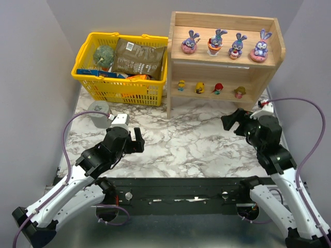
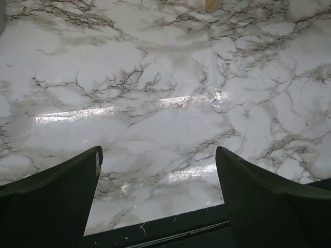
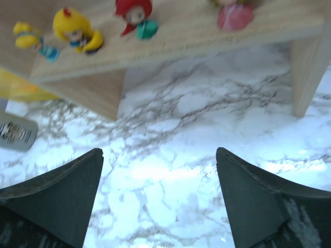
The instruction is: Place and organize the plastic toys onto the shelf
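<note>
Quick headcount here: four purple-blue bunnies (image 1: 190, 42), four tinier figurines (image 1: 200, 88) (two yellow, one red, one pink), so eight toys in all. One wooden shelf (image 1: 275, 41) with two tiers. One yellow basket (image 1: 124, 92), one green ball (image 1: 105, 56) and one brown packet (image 1: 138, 56) showing inside, other packets too buried to count. One grey container (image 1: 97, 112).

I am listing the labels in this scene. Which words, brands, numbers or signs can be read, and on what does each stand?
None can be read.
Brown packet in the yellow basket: white label with print, too small to read.
Grey object at the left edge of the right wrist view: dark print, too blurred.
Shelf and plastic toys: no writing seen.
</note>
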`<action>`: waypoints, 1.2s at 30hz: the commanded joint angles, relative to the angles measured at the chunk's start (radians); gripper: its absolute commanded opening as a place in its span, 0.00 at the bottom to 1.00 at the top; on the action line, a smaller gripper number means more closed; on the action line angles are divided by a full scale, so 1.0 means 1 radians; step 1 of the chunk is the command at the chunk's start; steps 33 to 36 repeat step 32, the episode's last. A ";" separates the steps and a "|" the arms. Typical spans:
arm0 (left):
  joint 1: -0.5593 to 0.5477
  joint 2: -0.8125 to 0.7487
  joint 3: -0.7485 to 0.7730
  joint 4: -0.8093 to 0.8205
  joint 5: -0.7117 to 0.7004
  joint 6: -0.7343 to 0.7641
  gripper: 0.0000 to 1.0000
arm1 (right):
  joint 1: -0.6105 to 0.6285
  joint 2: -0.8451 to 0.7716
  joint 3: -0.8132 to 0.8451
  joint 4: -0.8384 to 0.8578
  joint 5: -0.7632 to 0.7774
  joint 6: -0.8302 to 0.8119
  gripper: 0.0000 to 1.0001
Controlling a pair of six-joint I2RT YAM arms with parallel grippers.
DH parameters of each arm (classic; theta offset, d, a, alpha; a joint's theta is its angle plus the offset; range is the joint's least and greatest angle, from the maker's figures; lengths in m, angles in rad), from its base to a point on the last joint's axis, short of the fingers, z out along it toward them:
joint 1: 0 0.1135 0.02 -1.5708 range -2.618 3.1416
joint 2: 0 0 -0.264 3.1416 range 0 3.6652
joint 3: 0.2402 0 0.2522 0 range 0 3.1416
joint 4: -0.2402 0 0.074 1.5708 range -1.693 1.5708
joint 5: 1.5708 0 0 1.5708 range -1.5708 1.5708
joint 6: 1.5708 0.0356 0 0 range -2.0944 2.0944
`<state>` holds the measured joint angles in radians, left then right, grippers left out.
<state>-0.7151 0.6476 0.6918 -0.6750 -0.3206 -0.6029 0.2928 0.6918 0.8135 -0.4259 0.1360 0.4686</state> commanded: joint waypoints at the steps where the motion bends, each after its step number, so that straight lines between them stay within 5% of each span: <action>1: 0.005 0.006 0.015 0.012 0.018 -0.001 0.99 | -0.004 -0.170 -0.111 -0.034 -0.203 0.016 1.00; 13: 0.003 -0.032 0.029 -0.015 -0.063 -0.047 0.99 | -0.004 -0.460 -0.240 -0.077 -0.499 -0.064 1.00; 19: 0.003 -0.078 0.018 0.011 -0.028 -0.023 0.99 | -0.006 -0.567 -0.257 -0.085 -0.394 -0.033 1.00; 36: 0.003 -0.140 -0.002 0.057 0.005 0.005 0.99 | -0.004 -0.526 -0.244 -0.097 -0.404 -0.036 1.00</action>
